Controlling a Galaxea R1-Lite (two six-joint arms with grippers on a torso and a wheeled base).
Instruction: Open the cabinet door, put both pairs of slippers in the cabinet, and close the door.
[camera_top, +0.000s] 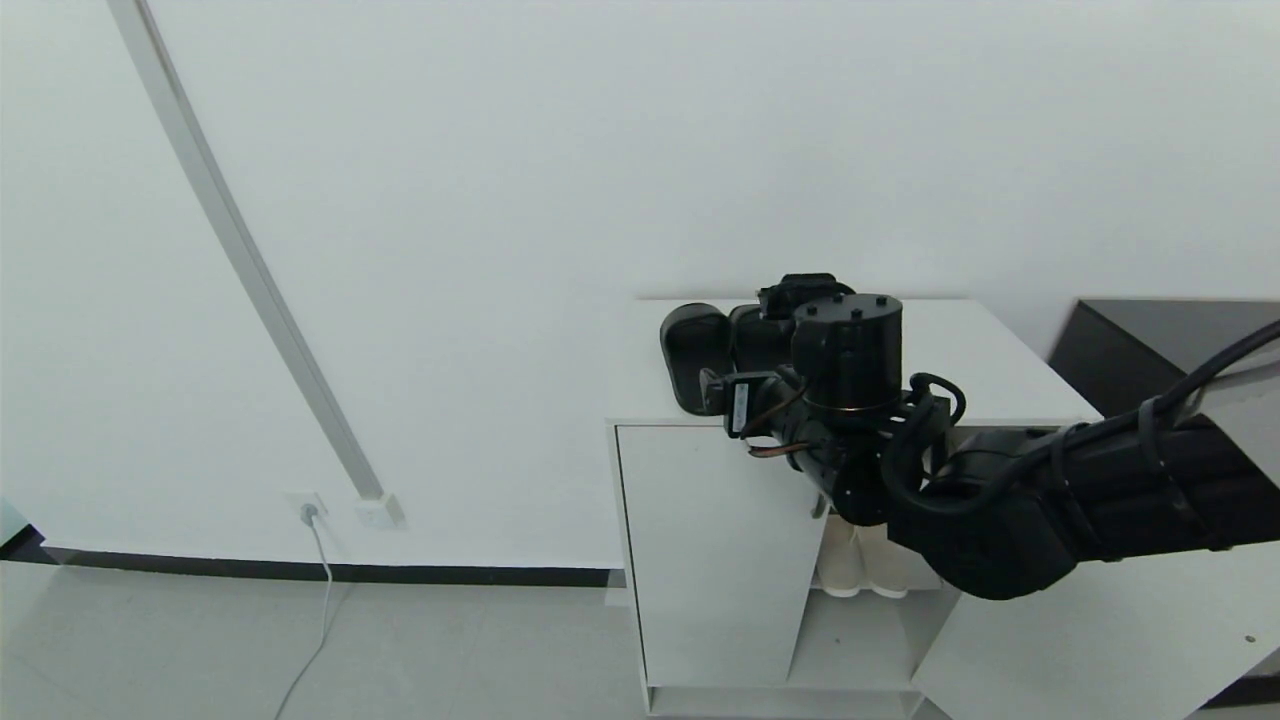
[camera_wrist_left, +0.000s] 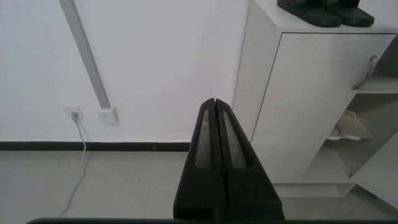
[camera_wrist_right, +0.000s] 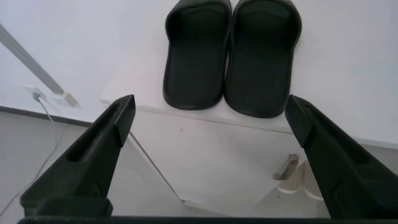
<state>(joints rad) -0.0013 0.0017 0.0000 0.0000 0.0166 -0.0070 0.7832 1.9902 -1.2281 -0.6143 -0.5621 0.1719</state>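
Black slippers (camera_wrist_right: 261, 62) side by side on cabinet (camera_top: 980, 360) top by front edge, long axes parallel, on 12–6 line in head view. Right gripper (camera_wrist_right: 210, 102) over pair, fingers spread wide, holding nothing. Left gripper (camera_wrist_left: 214, 102) fingers pressed together, well apart from cabinet. Door (camera_top: 715, 550) open. White slippers (camera_wrist_left: 348, 124) on inner shelf, at 5 o'clock from black pair: clear in left wrist view, partly behind right arm in head view

Bright, even light across my feeds.
I see diffuse light on the white wall (camera_top: 640, 150), faint shade inside the open cabinet (camera_top: 990, 370), and the conduit (camera_top: 240, 260) bowing near the head view's edge.
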